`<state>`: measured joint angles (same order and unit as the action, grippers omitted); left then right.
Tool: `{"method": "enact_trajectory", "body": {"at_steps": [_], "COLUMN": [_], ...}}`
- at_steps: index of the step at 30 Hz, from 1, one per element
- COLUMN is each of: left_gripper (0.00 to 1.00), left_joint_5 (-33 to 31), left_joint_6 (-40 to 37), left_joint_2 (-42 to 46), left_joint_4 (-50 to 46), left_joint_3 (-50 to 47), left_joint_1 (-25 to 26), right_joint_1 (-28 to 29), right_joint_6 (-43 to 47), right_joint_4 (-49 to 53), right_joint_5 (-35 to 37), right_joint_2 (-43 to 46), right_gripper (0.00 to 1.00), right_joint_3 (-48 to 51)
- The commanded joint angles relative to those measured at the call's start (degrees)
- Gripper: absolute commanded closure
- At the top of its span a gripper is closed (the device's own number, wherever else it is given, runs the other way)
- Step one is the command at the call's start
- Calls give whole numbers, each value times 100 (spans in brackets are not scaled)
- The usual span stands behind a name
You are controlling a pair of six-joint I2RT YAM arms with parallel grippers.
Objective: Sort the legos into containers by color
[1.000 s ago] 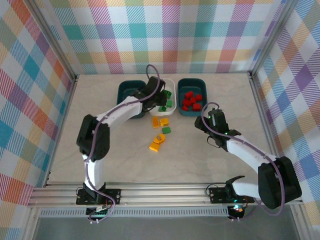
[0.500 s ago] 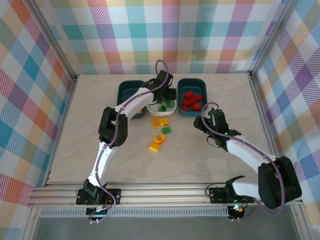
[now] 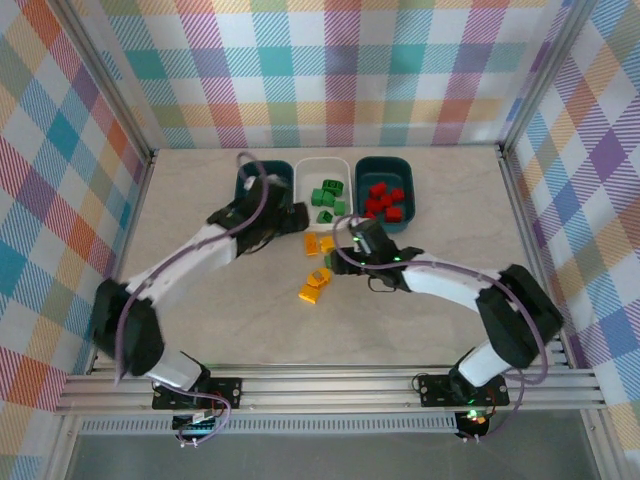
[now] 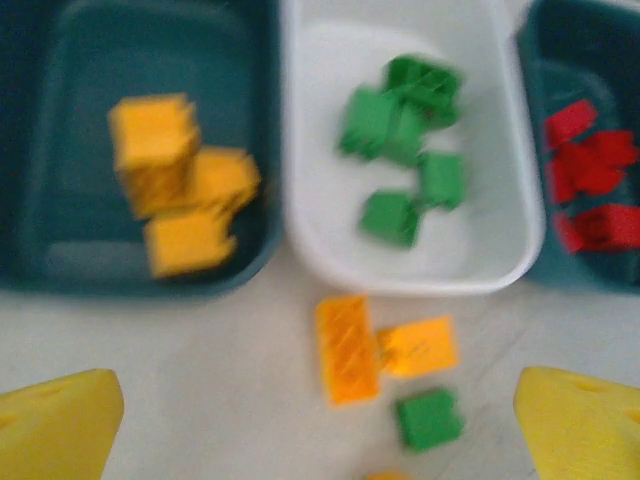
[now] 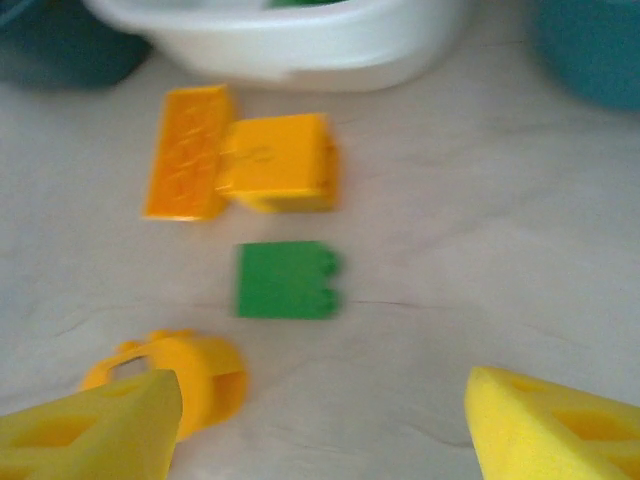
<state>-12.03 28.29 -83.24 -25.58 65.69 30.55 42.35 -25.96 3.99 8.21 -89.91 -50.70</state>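
Red, green and some orange legos (image 4: 390,215) sit sorted in the containers (image 4: 420,285). Ahead of the wide, empty right gripper (image 5: 320,420), loose bricks (image 5: 285,280) remain on the table (image 5: 500,250). Left gripper (image 4: 320,430): wide, empty.

Pastel plaid wall panels (image 3: 340,70) enclose three sides. Aluminium frame rails (image 3: 330,385) border the pale, marbled desk (image 3: 250,320).

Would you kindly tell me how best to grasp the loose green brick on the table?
Take the green brick by its two side faces, coming straight down with the right gripper open. It lies flat, with bare table either side; the orange bricks sit beyond it and on its near side, apart.
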Motion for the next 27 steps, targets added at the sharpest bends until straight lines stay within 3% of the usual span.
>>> {"method": "enact_trajectory", "body": {"at_steps": [1,4,9,15,19,27], "left_gripper": [0,0,0,0,0,0], "left_joint_5": [7,165,54,-44,-28,93], "left_joint_6": [996,1219,1209,978,978,919], "left_joint_2": [668,1390,2362,2814,2715,2949], "left_joint_4": [-41,-45,-292,-427,-457,-483], "left_joint_3": [-1416,-2361,-2936,-2981,-2980,-3147], "left_joint_1": [-368,-546,-602,-624,-630,-638], "right_joint_1": [341,474,624,739,755,766], "right_joint_6": [172,-397,-1201,-1981,-1971,-1649], "right_joint_4": [680,1307,1895,1682,866,1319], "right_joint_5": [-214,-105,112,-640,-1562,-1137], "right_joint_2": [-449,-866,-1109,-1067,-1499,-2130], "right_gripper": [23,21,19,19,20,18], "right_joint_3": [-685,-1235,-1609,-1269,-1268,-2146]}}
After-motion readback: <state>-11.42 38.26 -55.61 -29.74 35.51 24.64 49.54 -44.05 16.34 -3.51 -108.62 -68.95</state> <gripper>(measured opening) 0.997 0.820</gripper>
